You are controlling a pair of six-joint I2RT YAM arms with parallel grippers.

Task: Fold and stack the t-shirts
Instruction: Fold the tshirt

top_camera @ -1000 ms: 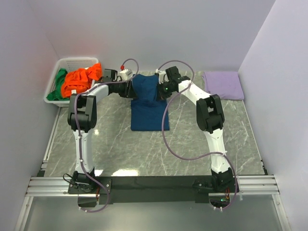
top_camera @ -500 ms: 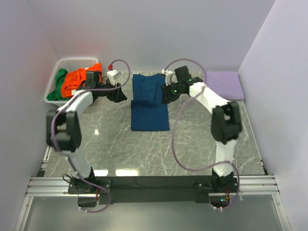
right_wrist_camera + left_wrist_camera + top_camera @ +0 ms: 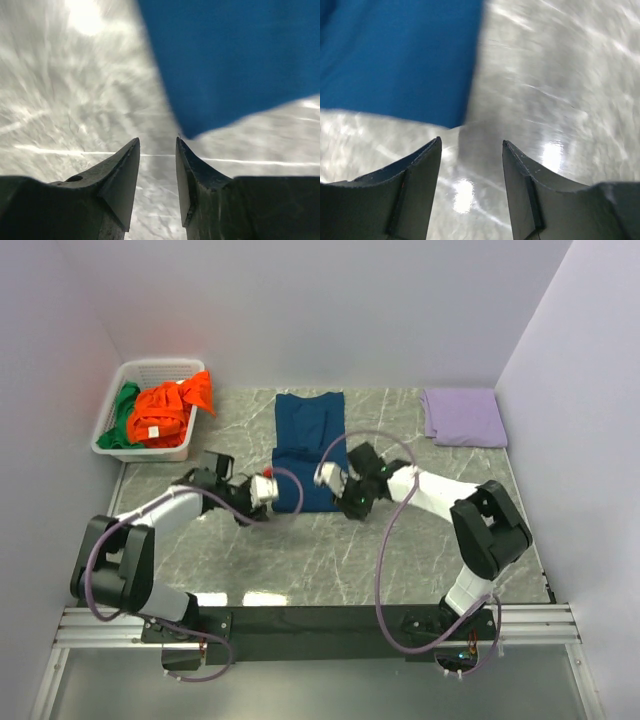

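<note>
- Top view: both arms have swung from the middle of the half-folded navy blue cloth t-shirt (image 3: 310, 445) to its near corners on the grey marbled desk (image 3: 450, 530); the next fold likely follows.
- Left wrist: left gripper (image 3: 471, 150) spread, empty, just short of the corner.
- Right wrist: right gripper (image 3: 157, 150) likewise released.

The navy t-shirt (image 3: 308, 430) lay flat as a long rectangle, with a second layer of cloth folded over its near part. Its near left corner sat just ahead and to the left of the parted jaws of the left gripper (image 3: 471, 145). Its near right corner sat just ahead of the jaws of the right gripper (image 3: 157, 142). The orange t-shirt (image 3: 165, 412) and green t-shirt (image 3: 122, 405) lay crumpled together, well beyond the left jaws.
</note>
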